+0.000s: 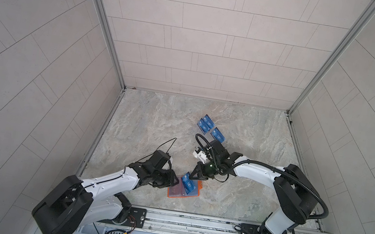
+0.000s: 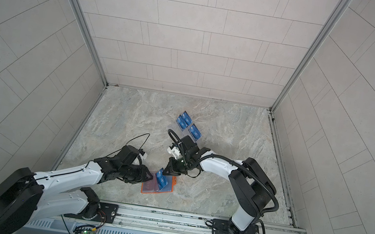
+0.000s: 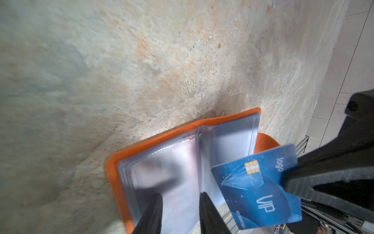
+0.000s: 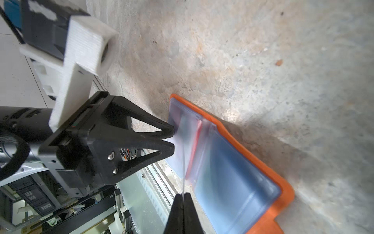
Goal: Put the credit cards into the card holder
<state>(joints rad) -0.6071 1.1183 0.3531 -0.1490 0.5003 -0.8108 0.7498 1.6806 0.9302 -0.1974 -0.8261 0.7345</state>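
Right gripper: jaws closed on a blue card. Its own wrist view shows us the card only edge-on, while the left wrist view gives its "VIP" face, tilted over the open card holder. Left gripper: jaws narrowly apart over the clear sleeves. Only the top views show us the other blue cards, lying farther back on the table.
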